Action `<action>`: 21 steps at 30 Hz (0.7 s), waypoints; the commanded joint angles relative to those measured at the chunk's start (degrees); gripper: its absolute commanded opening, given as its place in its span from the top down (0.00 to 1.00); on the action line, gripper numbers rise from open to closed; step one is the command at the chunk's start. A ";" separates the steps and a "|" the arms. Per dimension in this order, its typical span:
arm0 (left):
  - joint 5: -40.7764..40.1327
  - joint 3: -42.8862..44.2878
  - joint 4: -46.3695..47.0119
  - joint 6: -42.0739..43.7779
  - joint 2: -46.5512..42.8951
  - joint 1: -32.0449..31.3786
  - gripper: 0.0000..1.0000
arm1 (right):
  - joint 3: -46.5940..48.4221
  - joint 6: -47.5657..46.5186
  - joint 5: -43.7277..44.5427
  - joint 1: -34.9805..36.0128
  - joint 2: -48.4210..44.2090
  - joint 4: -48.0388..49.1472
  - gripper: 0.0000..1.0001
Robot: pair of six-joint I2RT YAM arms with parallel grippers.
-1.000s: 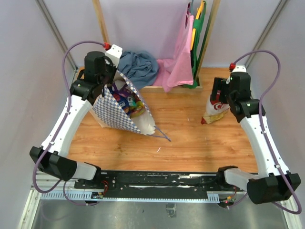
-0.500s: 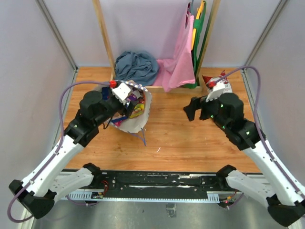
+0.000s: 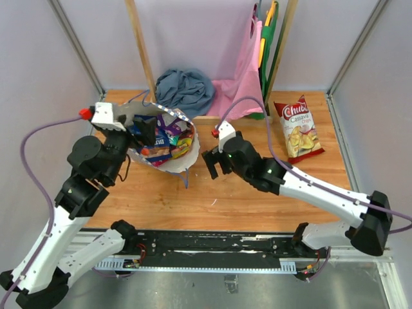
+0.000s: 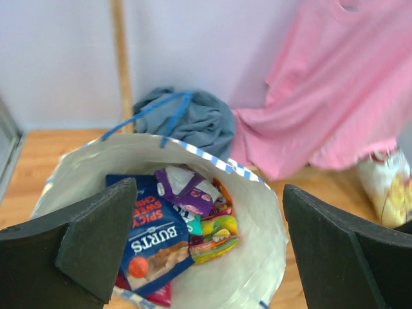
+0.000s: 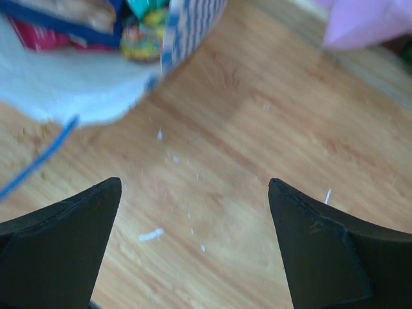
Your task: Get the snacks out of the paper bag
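Released, the left end effector (image 4: 206,257) hangs above the paper bag (image 4: 264,219) — drop straight onto the blue Burts packet (image 4: 156,243); right end effector (image 3: 213,165), released, beside it.

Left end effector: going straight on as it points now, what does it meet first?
Most likely the back wall, passing over the snacks piled in the open paper bag; the exact depth is unclear.
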 commanded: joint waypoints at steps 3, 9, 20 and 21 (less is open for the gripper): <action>-25.79 4.85 -22.58 -23.93 5.75 -0.17 0.00 | 17.68 -2.22 5.37 0.63 11.92 1.12 0.02; -25.51 -0.10 -30.68 -31.35 5.10 1.85 0.00 | 32.82 -6.21 6.91 -1.39 25.37 -3.44 0.02; -13.05 -1.90 -33.98 -27.30 9.12 13.77 0.00 | 47.68 -5.40 4.86 -5.47 38.46 -11.43 0.02; -13.28 -1.16 -34.66 -26.75 10.03 13.83 0.00 | 47.28 -5.14 4.75 -5.71 38.70 -11.29 0.02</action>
